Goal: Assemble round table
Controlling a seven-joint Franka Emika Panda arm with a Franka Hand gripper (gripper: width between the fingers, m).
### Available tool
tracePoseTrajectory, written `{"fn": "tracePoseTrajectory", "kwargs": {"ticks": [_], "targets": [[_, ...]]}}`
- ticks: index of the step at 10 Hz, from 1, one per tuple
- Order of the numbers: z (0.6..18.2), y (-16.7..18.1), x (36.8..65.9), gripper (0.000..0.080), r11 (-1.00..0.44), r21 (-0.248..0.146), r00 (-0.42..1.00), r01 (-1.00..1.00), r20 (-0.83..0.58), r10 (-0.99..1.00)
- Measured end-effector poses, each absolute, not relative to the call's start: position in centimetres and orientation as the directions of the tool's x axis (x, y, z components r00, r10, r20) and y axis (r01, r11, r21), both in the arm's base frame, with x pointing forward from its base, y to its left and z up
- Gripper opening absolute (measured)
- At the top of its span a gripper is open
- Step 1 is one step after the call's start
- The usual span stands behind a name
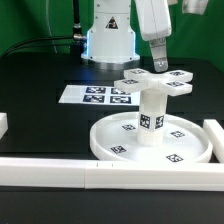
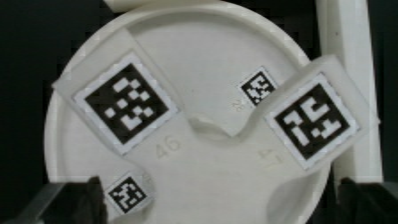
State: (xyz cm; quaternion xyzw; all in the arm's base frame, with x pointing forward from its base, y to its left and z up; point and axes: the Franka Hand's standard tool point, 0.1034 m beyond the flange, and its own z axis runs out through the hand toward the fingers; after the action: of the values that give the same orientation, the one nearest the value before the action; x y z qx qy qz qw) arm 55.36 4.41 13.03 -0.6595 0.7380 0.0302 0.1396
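Presently, one entry per item, as I see them.

Item: my claw, above the cross-shaped foot. Fingers apart, clamped on nothing; they flank the foot's middle without clearly touching it, though contact is hard to judge in the exterior view.

Item: cross-shaped foot, white, tagged, seated level on top of the post.

Item: post, short, cylindrical, upright on the hub of the disc.

Item: disc, large, rimmed, flat on the black counter against the white border bars. The wrist view shows its face and tags close up.

Step in hand, by my judgement: leaving the foot on the post. To do it well I lift straight up, fingers wide, no sideways drag, so the stack stays upright.

Containers: the disc's rim makes a shallow tray; inside it, only the post and printed tags. Nothing loose.

Item: marker board, flat on the counter, beyond the disc.
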Motion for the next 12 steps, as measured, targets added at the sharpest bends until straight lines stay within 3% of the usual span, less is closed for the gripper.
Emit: {"fn": "tracePoseTrajectory", "kwargs": {"ticks": [1, 2, 5, 10, 12], "targets": [[13.0, 4.5, 55.3, 0.0648, 0.069, -0.146, -0.033, -0.987, -0.237, -0.971], [13.0, 5.0, 55.0, 0.0648, -0.084, -0.126, 0.111, -0.988, -0.226, -0.968], [13.4, 5.6, 55.9, 0.0648, -0.488, -0.174, 0.513, -0.855, -0.157, -0.844], [13.4, 5.5, 56.2, 0.0648, -0.792, -0.215, 0.818, -0.572, -0.074, -0.571], [13.3, 5.2, 56.3, 0.0648, -0.926, -0.188, 0.944, -0.326, -0.008, -0.331]]}}
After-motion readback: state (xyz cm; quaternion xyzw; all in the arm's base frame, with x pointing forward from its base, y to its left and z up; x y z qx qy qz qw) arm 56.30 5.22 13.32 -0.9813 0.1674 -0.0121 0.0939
